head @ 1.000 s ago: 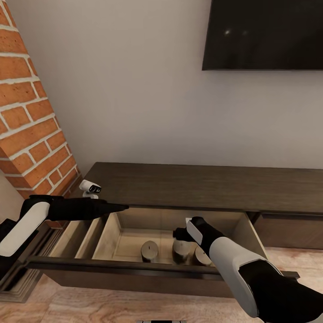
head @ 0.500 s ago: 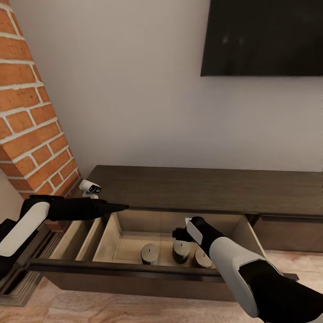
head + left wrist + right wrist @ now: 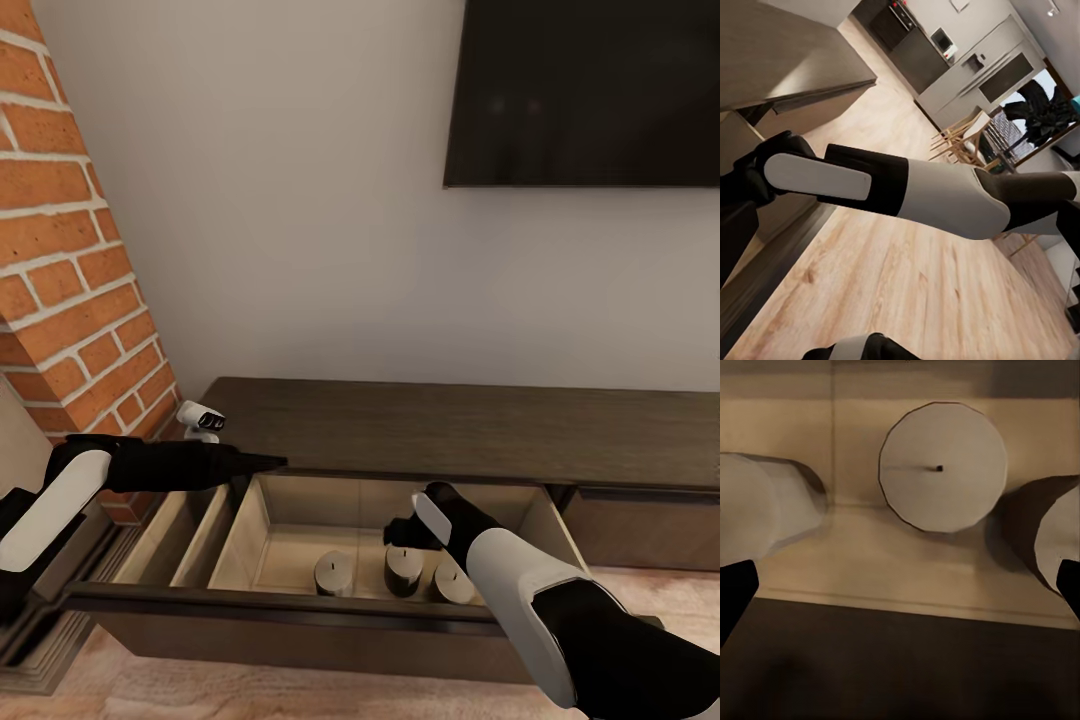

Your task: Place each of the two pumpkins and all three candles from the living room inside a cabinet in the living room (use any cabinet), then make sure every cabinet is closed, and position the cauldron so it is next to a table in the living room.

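The dark brown cabinet stands against the wall with one drawer pulled out, showing its pale wood inside. Three grey-beige candles stand upright in a row near the drawer's front. My right gripper hangs open just above the middle candle, its fingertips spread wide with nothing between them; the other two candles flank it. My left gripper is spread open at the cabinet top's front edge, above the drawer's left side. The pumpkins and the cauldron are out of view.
A brick column rises at the left beside the cabinet. A dark television hangs on the white wall above. Another drawer front at the right is shut. The left wrist view looks past my right arm over wooden floor.
The whole picture has slid downward, so the camera has moved. The three candles keep their places relative to the drawer, but both arms have shifted.
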